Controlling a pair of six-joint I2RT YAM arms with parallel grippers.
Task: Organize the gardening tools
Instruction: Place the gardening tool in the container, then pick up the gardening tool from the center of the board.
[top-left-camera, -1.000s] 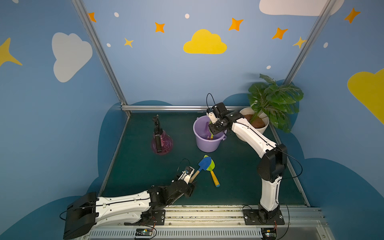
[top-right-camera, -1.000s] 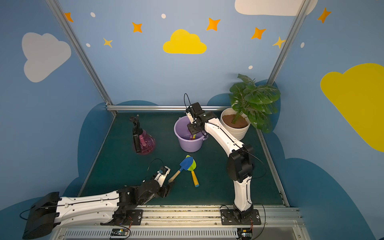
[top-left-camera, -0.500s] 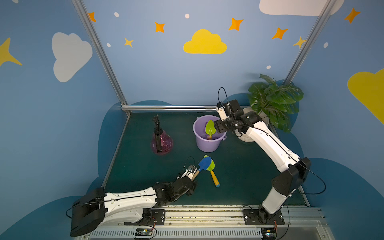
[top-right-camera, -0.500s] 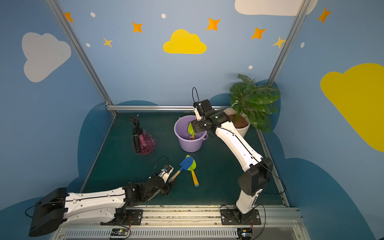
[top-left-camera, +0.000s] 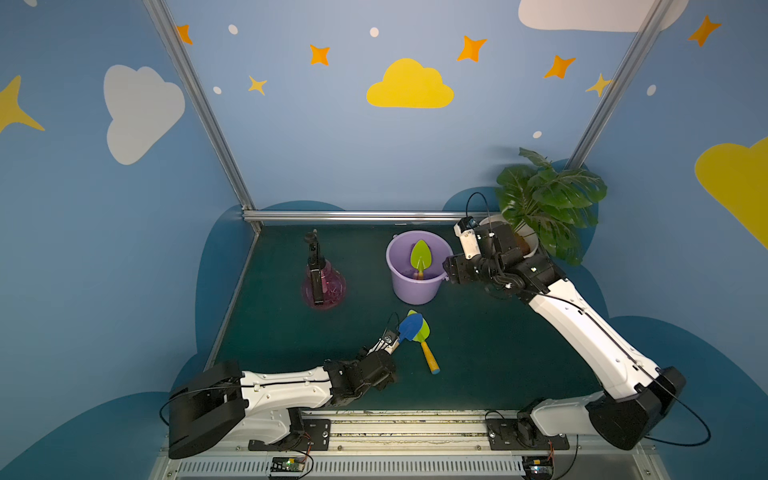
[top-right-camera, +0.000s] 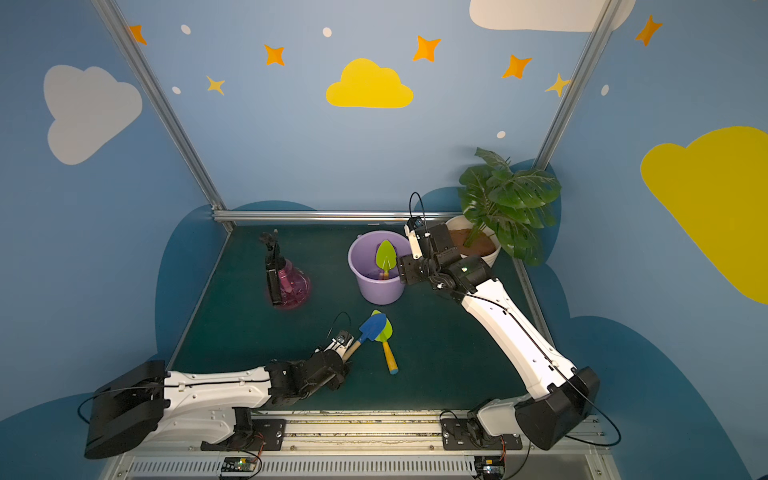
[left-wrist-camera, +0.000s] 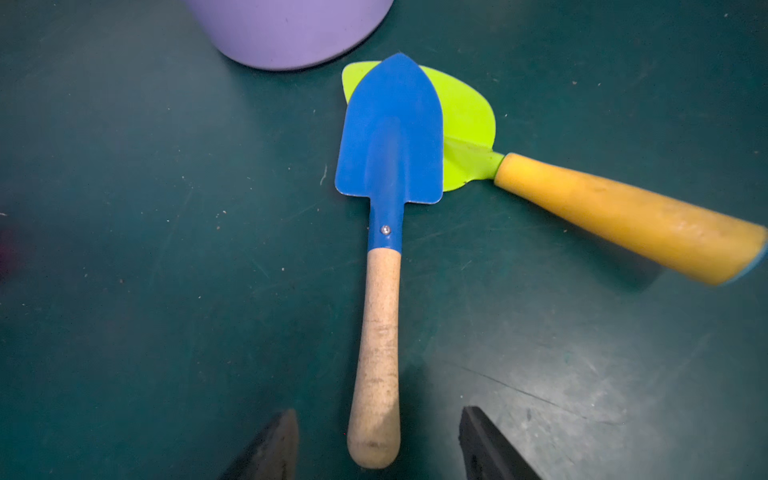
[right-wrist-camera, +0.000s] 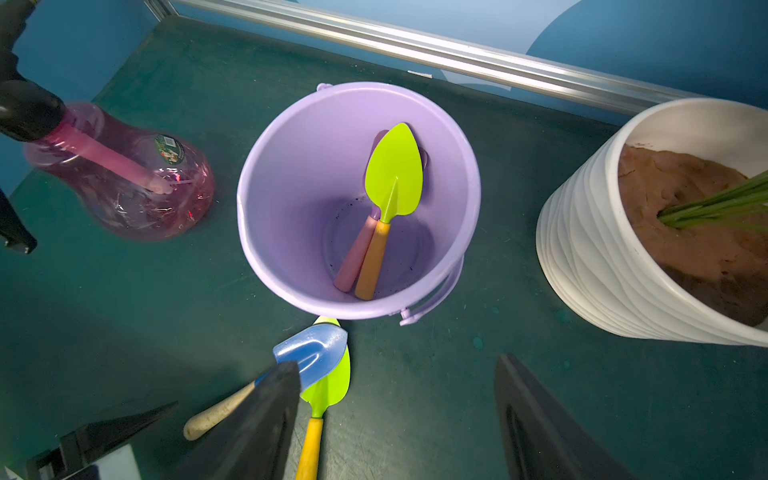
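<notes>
In both top views the lilac bucket (top-left-camera: 417, 291) stands near the middle of the frame on the green desk (top-left-camera: 498, 345). A lime-green trowel (top-left-camera: 421, 254) leans inside it, blade up. Left of the bucket stands the pink spray bottle (top-left-camera: 324, 289). At the bucket's upper right sits the white plant pot (top-right-camera: 490, 258), partly behind the right arm (top-left-camera: 582, 328). Below the bucket the blue spade (top-left-camera: 410, 326) lies on the desk, its blade across the blade of a second lime trowel (top-left-camera: 430, 360) whose yellow handle points toward the lower edge. The left pincer (top-left-camera: 385, 348) lies low at the spade's wooden handle end, lower left of centre. The right pincer (top-left-camera: 445, 272) hangs just beside the bucket's right rim. How far it is spread cannot be told from here.

In the left wrist view, the left pincer's two black fingers (left-wrist-camera: 274, 449) stand spread on either side of the spade's handle end. There is a gap on each side, so they pinch nothing. The bucket's wall is just beyond both blade tips.

In the right wrist view, the right pincer is spread wide with nothing between its fingers. The bucket holds the lime-green trowel lying over a purple scoop (right-wrist-camera: 355, 259) with a pink handle, both handles down on the bucket floor. The spade and second lime trowel lie just outside the bucket wall.
</notes>
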